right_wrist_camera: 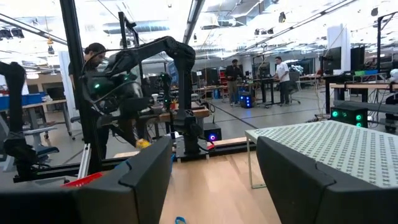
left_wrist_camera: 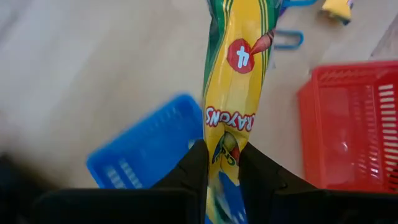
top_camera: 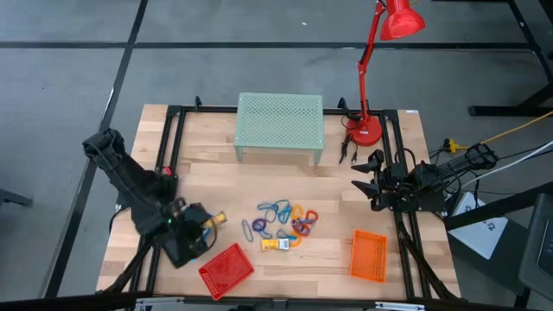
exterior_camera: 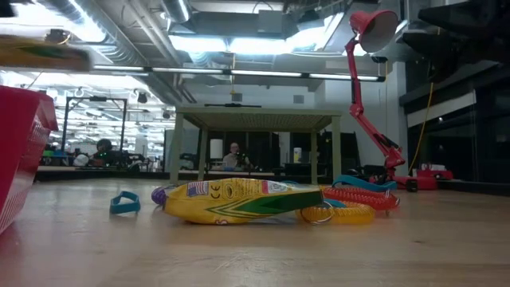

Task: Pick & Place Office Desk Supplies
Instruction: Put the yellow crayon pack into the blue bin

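Crayon packet held over the blue basket

Now the left claw [left_wrist_camera: 222, 163] is clenched on a yellow crayon packet [left_wrist_camera: 236, 93], its two dark fingers [left_wrist_camera: 194, 167] pinching the packet's lower end so that the printed wrapper sticks out ahead of them. In the left wrist view the packet hangs above a blue basket [left_wrist_camera: 146, 149], with a red basket [left_wrist_camera: 351, 124] just beside it. From above, the left claw [top_camera: 200, 223] sits at the near left part of the table [top_camera: 216, 173], with the packet's yellow end [top_camera: 216, 219] showing next to it and the red basket [top_camera: 226, 269] close by toward the front edge.

Most of the office supplies lie in a loose cluster [top_camera: 283, 223] at the middle of the table: blue and grey clip loops, orange and red rings, and a second yellow packet [top_camera: 275, 244] at the cluster's near side. The low view shows that second packet [exterior_camera: 239, 201] lying flat on the wood with coloured rings [exterior_camera: 358, 198] touching it and a blue loop [exterior_camera: 124, 202] a little apart.

The right claw [top_camera: 370, 183] waits over the right side of the table, its fingers spread apart, near the red lamp [top_camera: 371, 78]. An orange basket [top_camera: 369, 256] stands near the front right, and a pale green mesh stand [top_camera: 280, 125] sits at the back.
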Robot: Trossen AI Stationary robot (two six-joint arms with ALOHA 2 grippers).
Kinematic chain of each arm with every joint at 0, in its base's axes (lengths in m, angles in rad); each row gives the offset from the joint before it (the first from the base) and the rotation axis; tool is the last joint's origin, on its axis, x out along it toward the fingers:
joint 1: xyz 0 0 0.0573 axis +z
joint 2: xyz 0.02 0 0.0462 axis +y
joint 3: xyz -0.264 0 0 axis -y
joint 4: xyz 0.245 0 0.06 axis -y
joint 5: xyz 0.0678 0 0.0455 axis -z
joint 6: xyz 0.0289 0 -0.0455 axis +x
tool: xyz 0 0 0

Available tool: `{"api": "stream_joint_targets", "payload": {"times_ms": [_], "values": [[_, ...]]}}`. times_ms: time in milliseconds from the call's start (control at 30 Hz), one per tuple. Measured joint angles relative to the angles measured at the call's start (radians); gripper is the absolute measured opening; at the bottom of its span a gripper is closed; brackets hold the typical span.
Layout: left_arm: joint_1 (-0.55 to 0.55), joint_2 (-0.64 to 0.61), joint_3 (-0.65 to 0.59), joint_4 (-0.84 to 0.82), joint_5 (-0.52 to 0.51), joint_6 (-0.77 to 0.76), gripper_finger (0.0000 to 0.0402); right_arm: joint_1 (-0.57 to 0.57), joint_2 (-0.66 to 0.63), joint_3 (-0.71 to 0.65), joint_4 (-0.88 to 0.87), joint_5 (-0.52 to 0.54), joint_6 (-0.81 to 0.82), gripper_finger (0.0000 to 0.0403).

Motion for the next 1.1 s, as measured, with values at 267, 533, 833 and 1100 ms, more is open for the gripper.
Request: {"api": "stream_joint_targets", "payload": {"times_ms": [267,533,833,1100], "values": [[-0.167,0.127,0.0,-0.02,0.096,-0.382,0.0058,0.0,0.0,0.0,0.001,0.018,0.019,0.0235],[-0.251,0.152,0.0,-0.061,0.049,-0.591,0.0059,0.0,0.0,0.0,0.0,0.018,0.058,0.0235],[-0.246,0.185,0.0,-0.119,0.092,-0.622,0.0126,0.0,0.0,0.0,0.0,0.015,0.081,0.0235],[-0.246,0.185,0.0,-0.141,0.052,-0.621,0.0198,0.0,0.0,0.0,0.0,0.014,0.083,0.0236]]}}
